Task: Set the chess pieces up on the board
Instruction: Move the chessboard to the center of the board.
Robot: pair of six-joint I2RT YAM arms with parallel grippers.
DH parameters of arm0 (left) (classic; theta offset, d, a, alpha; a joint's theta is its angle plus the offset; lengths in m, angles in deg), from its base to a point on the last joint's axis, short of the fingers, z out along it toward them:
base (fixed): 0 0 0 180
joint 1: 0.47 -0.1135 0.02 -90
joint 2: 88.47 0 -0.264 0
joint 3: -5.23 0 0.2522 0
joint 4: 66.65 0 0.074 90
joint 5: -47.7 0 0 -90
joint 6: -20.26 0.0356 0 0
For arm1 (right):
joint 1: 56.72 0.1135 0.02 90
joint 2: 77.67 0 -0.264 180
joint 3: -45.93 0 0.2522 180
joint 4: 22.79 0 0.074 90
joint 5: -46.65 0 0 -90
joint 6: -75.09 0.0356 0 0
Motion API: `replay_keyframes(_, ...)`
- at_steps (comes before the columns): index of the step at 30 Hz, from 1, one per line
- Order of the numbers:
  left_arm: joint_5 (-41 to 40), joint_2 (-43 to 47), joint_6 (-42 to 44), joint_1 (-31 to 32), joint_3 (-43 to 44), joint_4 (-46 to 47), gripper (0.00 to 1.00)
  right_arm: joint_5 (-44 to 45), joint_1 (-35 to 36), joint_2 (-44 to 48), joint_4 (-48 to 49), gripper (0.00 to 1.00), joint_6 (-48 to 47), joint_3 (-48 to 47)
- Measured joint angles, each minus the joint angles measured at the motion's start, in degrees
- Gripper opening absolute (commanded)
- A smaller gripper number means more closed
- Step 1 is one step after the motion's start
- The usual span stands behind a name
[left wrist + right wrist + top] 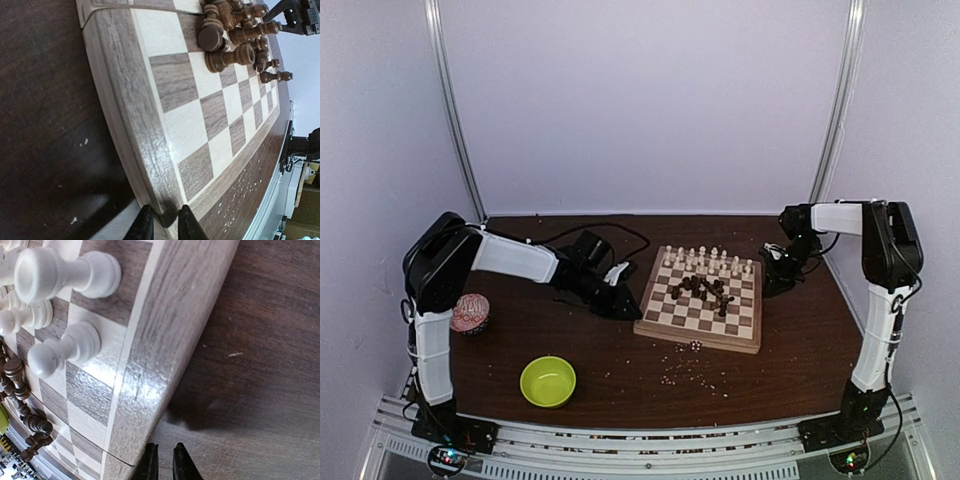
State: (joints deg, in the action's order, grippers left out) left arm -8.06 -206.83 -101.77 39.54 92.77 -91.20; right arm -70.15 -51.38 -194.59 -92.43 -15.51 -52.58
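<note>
Wooden board [700, 343], checked brown and cream, sat right of centre on a dark bench [620, 365]. Cream pieces [708, 260] stood in two rows along its far side. Dark pieces [705, 290] lay bunched on the middle squares, several tipped over, and none stood on the near rows.

The left pincer [165, 227] sat low at the board's near left corner, fingertips pressed almost together and holding nothing. The right pincer [165, 462] sat low beside the board's right edge, close to the cream rows, also nearly closed and empty.

The cream side looked finished, but shifting the board with both pincers seemed to be the step in hand. The next move would call for both pincers to stay at the board's sides and shift it without toppling the cream pieces.

A green bowl [548, 381] and pale crumbs [695, 372] lay nearer the front.

The dark pieces overlapped, but several were plainly pawns. Whether either pincer touched the board could not be made out
</note>
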Motion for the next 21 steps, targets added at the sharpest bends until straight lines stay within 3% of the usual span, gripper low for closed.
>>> replay_keyframes(21, -3.0, 9.6, 4.5, 2.4, -11.0, -4.7, 0.22, -1.1, 9.2, -0.2, 0.0, 0.13, -1.0, -0.4)
